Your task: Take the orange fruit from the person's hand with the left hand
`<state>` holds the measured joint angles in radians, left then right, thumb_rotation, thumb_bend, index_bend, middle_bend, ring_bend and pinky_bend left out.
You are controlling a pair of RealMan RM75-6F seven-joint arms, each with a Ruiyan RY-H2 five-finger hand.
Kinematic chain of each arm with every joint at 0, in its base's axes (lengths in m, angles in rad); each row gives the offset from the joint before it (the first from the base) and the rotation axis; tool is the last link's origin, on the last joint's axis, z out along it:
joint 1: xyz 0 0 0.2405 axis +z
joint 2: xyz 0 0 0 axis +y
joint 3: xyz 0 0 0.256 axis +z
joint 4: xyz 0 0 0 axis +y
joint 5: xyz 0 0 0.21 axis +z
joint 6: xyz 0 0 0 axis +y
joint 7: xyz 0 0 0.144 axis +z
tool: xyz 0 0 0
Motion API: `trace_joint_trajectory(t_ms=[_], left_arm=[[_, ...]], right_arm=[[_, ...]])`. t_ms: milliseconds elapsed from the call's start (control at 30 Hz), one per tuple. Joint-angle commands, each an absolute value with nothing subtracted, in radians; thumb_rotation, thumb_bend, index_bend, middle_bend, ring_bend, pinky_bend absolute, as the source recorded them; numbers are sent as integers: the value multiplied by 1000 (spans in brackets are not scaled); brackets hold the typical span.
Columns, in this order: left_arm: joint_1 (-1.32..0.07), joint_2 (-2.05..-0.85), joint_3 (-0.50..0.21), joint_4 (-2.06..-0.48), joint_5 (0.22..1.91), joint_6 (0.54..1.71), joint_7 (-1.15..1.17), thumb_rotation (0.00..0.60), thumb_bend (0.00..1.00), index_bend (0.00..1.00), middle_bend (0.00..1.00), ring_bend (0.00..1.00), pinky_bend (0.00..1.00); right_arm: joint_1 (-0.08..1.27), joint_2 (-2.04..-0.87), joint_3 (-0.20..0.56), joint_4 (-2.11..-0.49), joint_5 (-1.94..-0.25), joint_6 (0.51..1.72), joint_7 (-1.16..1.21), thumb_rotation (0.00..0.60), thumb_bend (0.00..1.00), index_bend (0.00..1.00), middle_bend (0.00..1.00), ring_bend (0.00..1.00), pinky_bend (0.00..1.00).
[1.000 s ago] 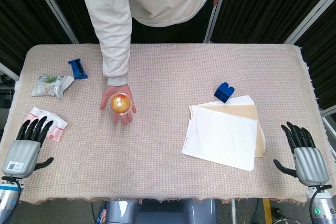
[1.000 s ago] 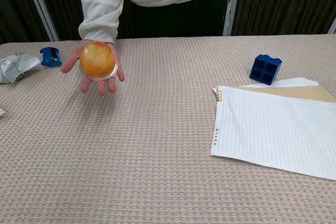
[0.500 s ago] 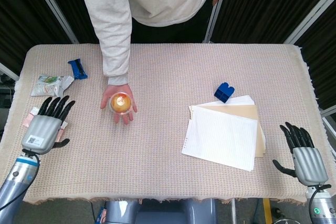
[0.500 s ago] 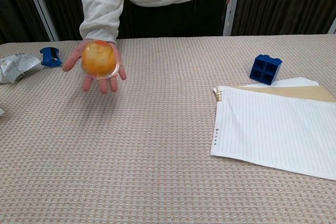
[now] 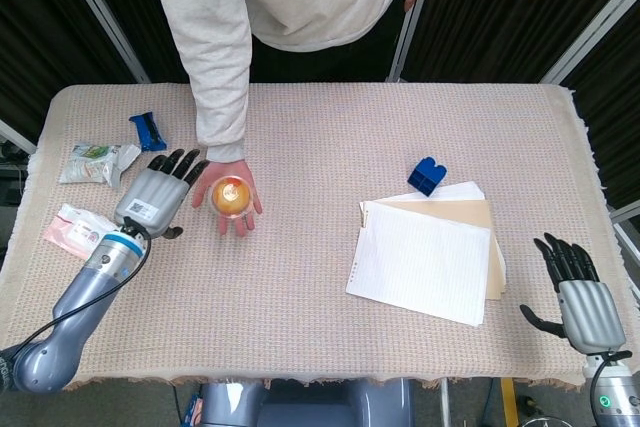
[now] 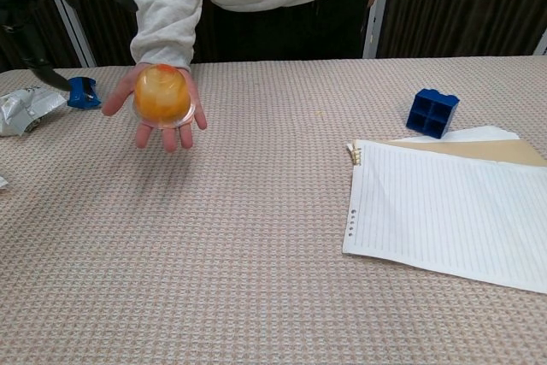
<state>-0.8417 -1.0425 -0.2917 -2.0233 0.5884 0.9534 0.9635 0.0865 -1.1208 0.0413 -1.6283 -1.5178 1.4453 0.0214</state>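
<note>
My left hand (image 5: 156,193), fingers spread and empty, sits just beside the person's hand (image 5: 228,197) at its 9 o'clock; the orange fruit (image 5: 230,195) rests in that palm. Risk, I judge: closing early could pinch their fingers or knock the fruit off

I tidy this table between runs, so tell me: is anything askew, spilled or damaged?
Nothing is spilled or broken. The lined sheet lies skewed over the tan folder, not squared up, and the torn-looking silver wrapper sits crumpled near the table's left edge. The orange fruit rests normally in the person's hand.
</note>
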Motion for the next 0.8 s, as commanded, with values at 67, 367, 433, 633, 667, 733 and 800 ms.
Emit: trace_joint_trajectory(t_ms=[67, 367, 433, 633, 667, 733, 800], left_arm=[[-1017, -1147, -284, -1956, 386, 963, 1097, 600, 189, 78, 0, 14, 151], [-1184, -1286, -236, -1855, 144, 1025, 1178, 600, 201, 180, 68, 67, 188], [-1199, -1300, -227, -1842, 131, 1034, 1179, 600, 200, 184, 83, 79, 194], [-1218, -1332, -219, -1812, 130, 1055, 1151, 600, 280, 391, 270, 237, 336], [-1220, -1339, -215, -1808, 142, 1063, 1144, 600, 313, 448, 320, 279, 375], [-1219, -1345, -208, -1807, 163, 1078, 1131, 600, 367, 532, 395, 343, 430], [-1210, -1349, -207, -1809, 200, 1097, 1100, 600, 448, 622, 472, 417, 493]], right_arm=[[86, -1118, 40, -1631, -1517, 1444, 26, 600, 139, 47, 0, 0, 0], [85, -1114, 41, -1634, -1511, 1441, 36, 600, 139, 48, 0, 0, 0], [85, -1113, 41, -1633, -1510, 1441, 37, 600, 139, 48, 0, 0, 0], [83, -1113, 40, -1634, -1513, 1444, 35, 600, 140, 48, 0, 0, 0], [83, -1113, 40, -1634, -1512, 1445, 35, 600, 139, 48, 0, 0, 0], [82, -1113, 41, -1634, -1511, 1447, 34, 600, 139, 48, 0, 0, 0], [81, -1113, 40, -1634, -1511, 1447, 34, 600, 139, 48, 0, 0, 0]])
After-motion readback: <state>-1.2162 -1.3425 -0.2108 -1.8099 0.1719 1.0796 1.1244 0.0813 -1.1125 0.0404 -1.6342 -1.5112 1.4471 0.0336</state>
